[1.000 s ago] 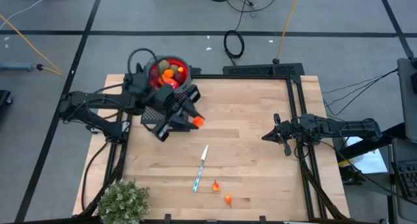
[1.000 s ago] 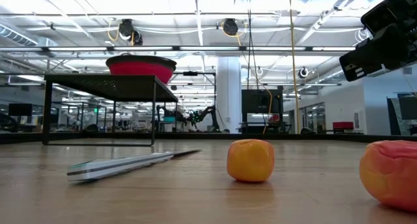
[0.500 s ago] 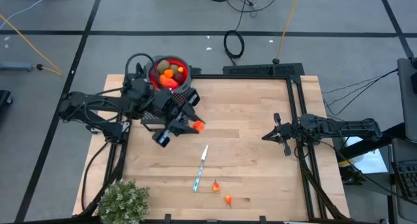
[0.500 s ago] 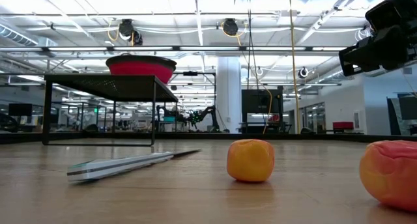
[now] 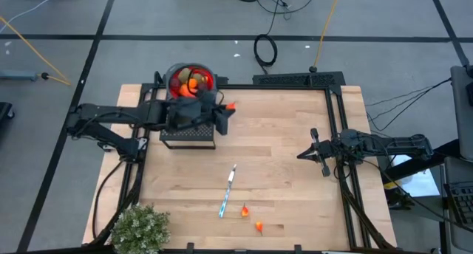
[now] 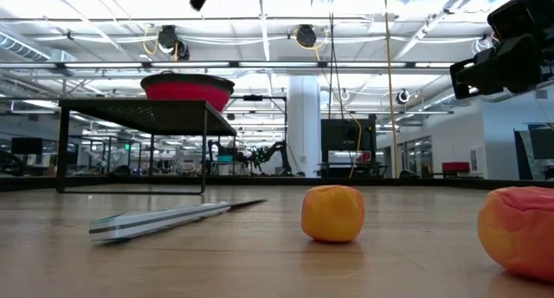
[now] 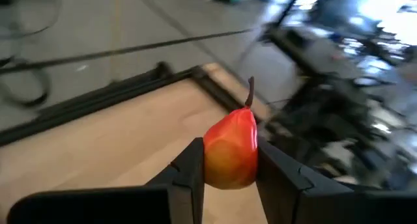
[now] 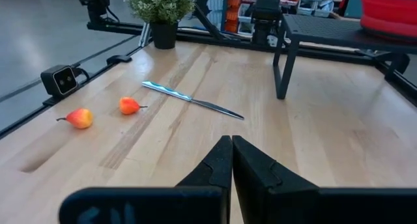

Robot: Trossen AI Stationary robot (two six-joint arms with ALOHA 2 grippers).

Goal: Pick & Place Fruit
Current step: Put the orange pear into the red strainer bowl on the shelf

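Left gripper [image 5: 228, 108], seen from above, pinches a small orange fruit [image 5: 230, 105] beside the red bowl [image 5: 208, 78]. Its wrist view shows a red-orange pear [image 7: 230, 151], stem up, clamped between the fingers [image 7: 190, 172]. Right gripper [image 8: 230, 160] is closed and empty.

Both arms are matte black jointed links with cabling alongside, each ending in a gripper of two flat, angular black fingers [image 7: 279, 172].
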